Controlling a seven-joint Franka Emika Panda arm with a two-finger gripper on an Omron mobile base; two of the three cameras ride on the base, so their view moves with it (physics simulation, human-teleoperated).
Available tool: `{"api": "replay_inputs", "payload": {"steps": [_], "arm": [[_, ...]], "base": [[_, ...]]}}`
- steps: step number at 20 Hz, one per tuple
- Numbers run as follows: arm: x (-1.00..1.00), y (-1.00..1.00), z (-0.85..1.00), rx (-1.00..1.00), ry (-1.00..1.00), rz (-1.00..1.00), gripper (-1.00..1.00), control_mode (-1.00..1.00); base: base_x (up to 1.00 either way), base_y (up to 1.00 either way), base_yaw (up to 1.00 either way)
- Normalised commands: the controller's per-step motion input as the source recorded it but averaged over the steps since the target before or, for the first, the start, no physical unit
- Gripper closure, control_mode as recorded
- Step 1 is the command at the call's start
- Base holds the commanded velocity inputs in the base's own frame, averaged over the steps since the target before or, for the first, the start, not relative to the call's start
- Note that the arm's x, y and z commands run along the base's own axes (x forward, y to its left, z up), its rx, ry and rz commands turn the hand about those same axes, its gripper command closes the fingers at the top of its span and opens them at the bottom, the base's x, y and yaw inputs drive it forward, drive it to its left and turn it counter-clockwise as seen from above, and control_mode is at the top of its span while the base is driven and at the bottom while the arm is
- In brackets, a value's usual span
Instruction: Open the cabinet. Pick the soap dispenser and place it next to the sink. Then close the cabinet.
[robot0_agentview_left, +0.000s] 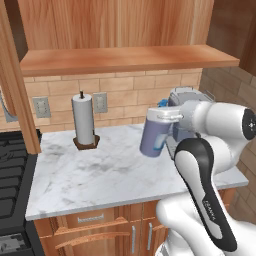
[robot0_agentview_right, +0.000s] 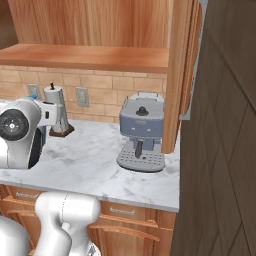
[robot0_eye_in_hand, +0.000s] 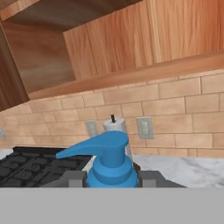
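With the cabinet (robot0_agentview_left: 125, 30) open, my gripper (robot0_agentview_left: 167, 117) is clenched on the soap dispenser (robot0_agentview_left: 154, 136), carried tilted above the marble counter (robot0_agentview_left: 100, 175); next, I judge, comes setting it upright beside the sink.

White Franka arm with dark joints (robot0_agentview_left: 200, 170) rises from the base, elbow bent, forearm reaching leftward above the front right part of the counter. Wrist level; hand turned sideways. Two-finger gripper (robot0_agentview_left: 161, 118) clamped around the neck of the lavender cylindrical soap dispenser with blue pump top (robot0_agentview_left: 153, 140), bottle lifted off the counter and tilted slightly.
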Motion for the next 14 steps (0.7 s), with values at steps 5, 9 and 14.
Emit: {"api": "replay_inputs", "payload": {"steps": [5,9,14], "arm": [[0.00,0.03,-0.38,-0.04,0.00,0.00,1.00,-1.00],[0.00,0.04,-0.32,-0.04,0.00,0.00,1.00,-1.00],[0.00,0.03,-0.24,-0.02,0.00,0.00,1.00,-1.00]], "base": [[0.00,0.00,0.00],[0.00,0.00,0.00],[0.00,0.00,0.00]]}}
